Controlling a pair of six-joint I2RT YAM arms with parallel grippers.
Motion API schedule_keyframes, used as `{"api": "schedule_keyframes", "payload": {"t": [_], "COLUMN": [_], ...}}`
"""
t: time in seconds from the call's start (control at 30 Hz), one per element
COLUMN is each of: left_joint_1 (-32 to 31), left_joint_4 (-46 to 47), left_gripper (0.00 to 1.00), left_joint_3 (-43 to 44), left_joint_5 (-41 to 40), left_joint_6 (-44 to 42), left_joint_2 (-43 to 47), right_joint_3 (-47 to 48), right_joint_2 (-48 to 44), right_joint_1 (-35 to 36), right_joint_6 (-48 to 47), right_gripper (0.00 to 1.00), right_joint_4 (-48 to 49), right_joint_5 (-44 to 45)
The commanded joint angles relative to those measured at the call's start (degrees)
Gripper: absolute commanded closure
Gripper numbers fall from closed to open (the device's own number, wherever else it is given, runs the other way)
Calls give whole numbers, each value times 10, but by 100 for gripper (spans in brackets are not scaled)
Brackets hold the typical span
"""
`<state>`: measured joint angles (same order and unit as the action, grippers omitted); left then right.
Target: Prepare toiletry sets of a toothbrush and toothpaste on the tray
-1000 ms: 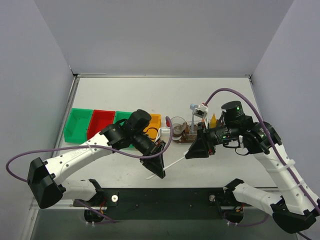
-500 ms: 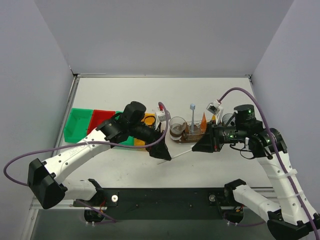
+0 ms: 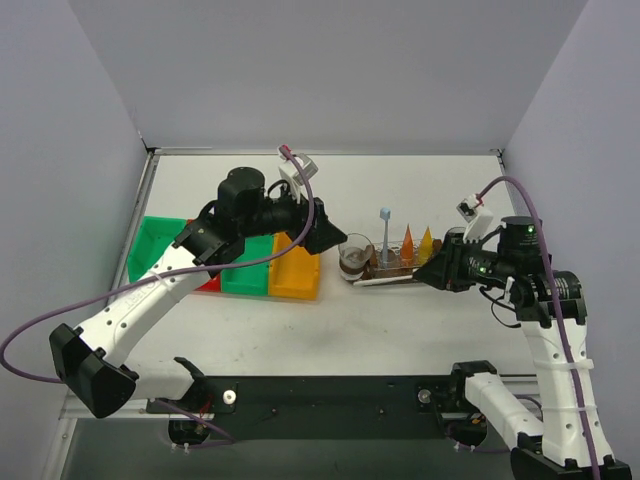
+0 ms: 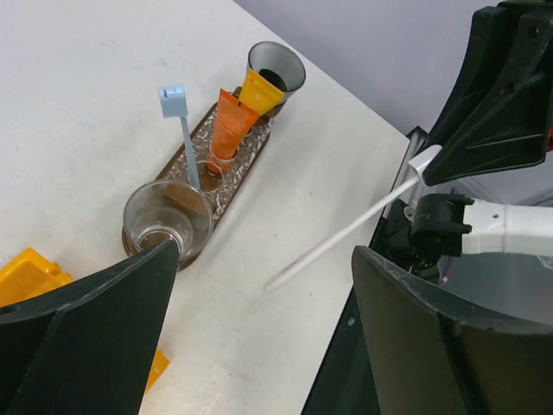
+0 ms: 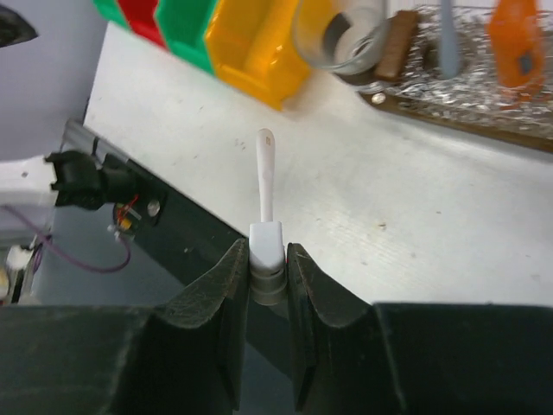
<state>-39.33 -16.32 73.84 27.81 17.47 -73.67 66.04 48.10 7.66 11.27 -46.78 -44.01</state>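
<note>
The handover is done. A second ago both arms were on the white toothbrush (image 3: 390, 280); now the left end effector (image 3: 322, 232) has let go and drawn back over the yellow bin (image 3: 296, 273), its jaws spread wide and empty. The right end effector (image 5: 267, 252) has the brush to itself, jaws narrow and pinched on one thick end, with the shaft sticking out to the left.

That puts the second brush in the arm nearest the tray (image 3: 372, 277), which I take to be the point of the pass. From overhead the brush runs along the tray's near edge. The tray already carries a blue-headed toothbrush (image 3: 384, 232) standing upright, an orange tube (image 3: 407, 243) and a yellow tube (image 3: 426, 240), with a glass (image 3: 354, 257) at its left end. So this brush looks like the last piece still to be placed.

The held brush is in the air, not brushing the surface (image 3: 400, 330). I cannot tell which end is its head. The right wrist view cuts the tray off at its top edge. Behind the yellow tube, the left wrist view shows a dark round rim I cannot identify.
</note>
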Motion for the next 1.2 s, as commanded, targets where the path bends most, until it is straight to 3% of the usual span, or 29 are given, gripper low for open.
{"api": "schedule_keyframes", "payload": {"t": [0.0, 0.33, 0.83, 1.17], "left_joint_1": [15, 79, 125, 133], "left_joint_4": [25, 34, 48, 45], "left_gripper": [8, 8, 8, 8], "left_joint_3": [17, -2, -2, -2], "left_joint_5": [-24, 1, 35, 42], "left_joint_6": [-8, 7, 28, 32], "left_joint_2": [-15, -24, -54, -60], "right_joint_3": [1, 20, 7, -18], "right_joint_2": [-6, 30, 111, 131], "right_joint_1": [-67, -128, -155, -149], "right_joint_6": [-40, -76, -49, -49], "right_gripper": [100, 100, 100, 100], "right_joint_4": [-16, -12, 97, 112], "right_joint_5": [28, 92, 55, 43]}}
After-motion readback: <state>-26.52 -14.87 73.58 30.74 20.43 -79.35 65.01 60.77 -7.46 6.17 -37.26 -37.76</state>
